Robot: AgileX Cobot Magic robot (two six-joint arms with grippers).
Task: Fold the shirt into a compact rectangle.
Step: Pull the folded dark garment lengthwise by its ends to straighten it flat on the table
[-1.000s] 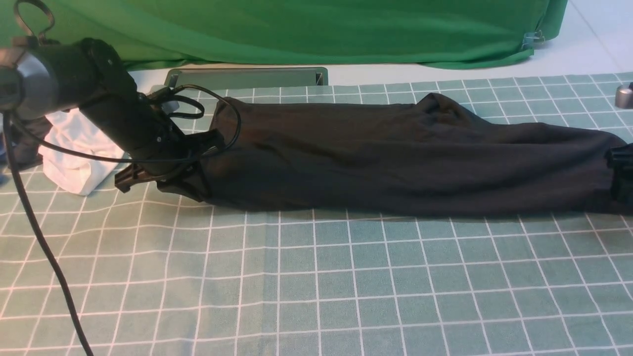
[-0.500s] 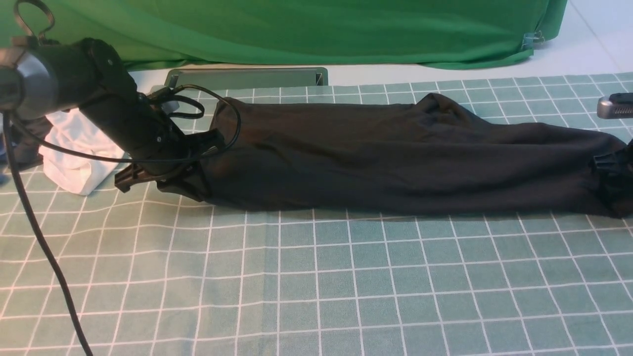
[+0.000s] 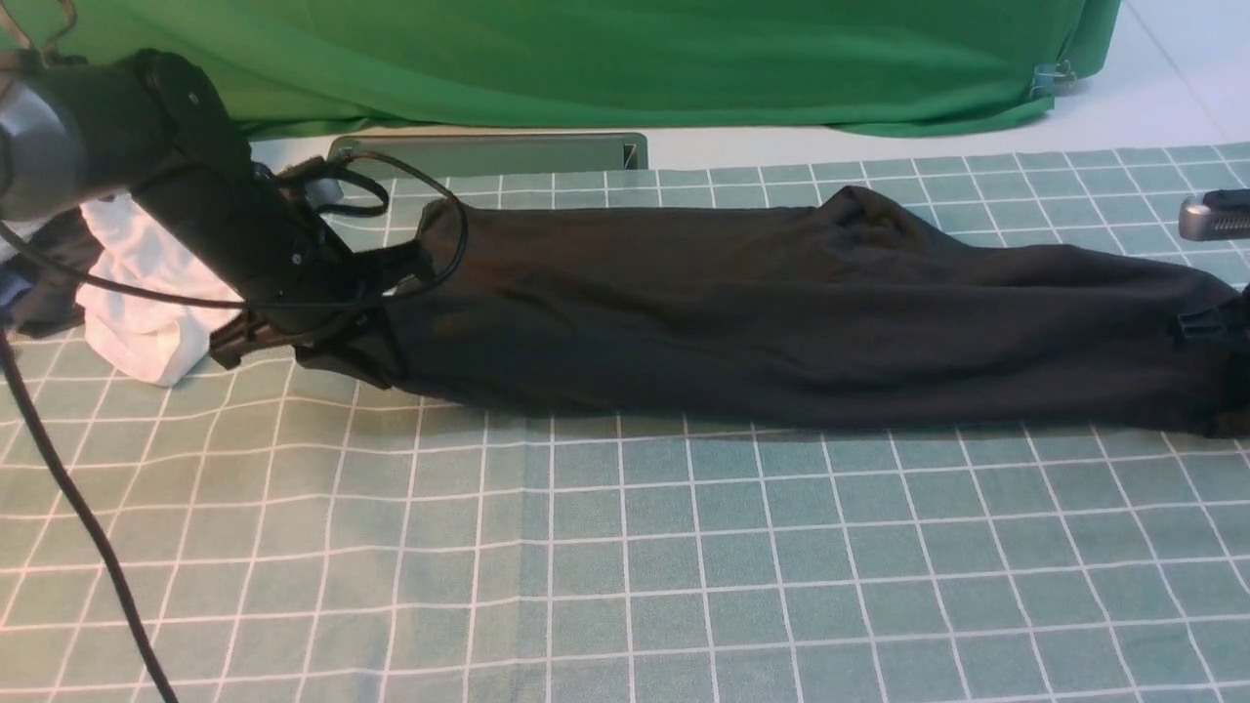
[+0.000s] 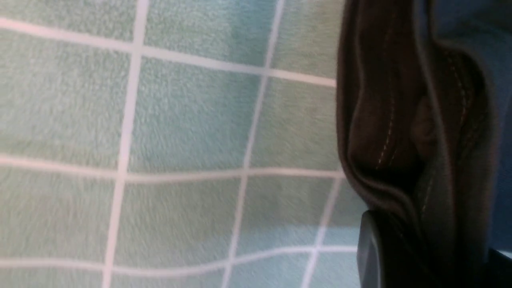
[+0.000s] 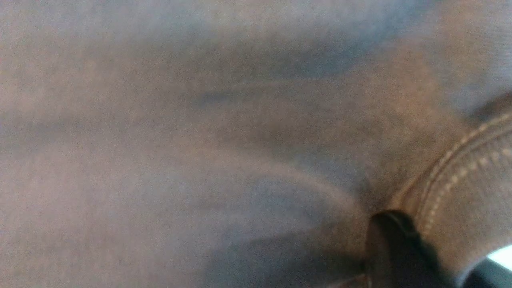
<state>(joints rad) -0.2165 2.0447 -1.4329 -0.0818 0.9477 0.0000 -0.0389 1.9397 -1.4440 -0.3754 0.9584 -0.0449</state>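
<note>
The left pincer (image 3: 363, 327) is closed on the shirt (image 3: 781, 312), gripping its bunched end at about 9 o'clock of the tabletop (image 3: 625, 586). In the left wrist view a dark finger (image 4: 374, 256) presses against folded layers of the shirt (image 4: 400, 120). The stitched edges of those layers stand in ripples just beside the checked cover (image 4: 180, 132).

The right pincer (image 3: 1211, 327) is closed on the shirt's other end at 3 o'clock, where the frame's edge partly cuts it off. Its wrist view is filled with the blurred dark shirt (image 5: 200, 120). There a stitched hem (image 5: 460, 176) curves past a black finger (image 5: 394, 248) that sits against the cloth.

Between the two pincers the shirt lies as a long, narrow band from 9 to 3 o'clock across the far half of the tabletop. It has a small raised fold toward 1 o'clock.

A white garment (image 3: 146, 293) lies crumpled at 9 o'clock of the left pincer, partly behind the arm. A green cloth (image 3: 586, 59) hangs at 12 o'clock. A black cable (image 3: 68, 488) runs down toward 7 o'clock.
</note>
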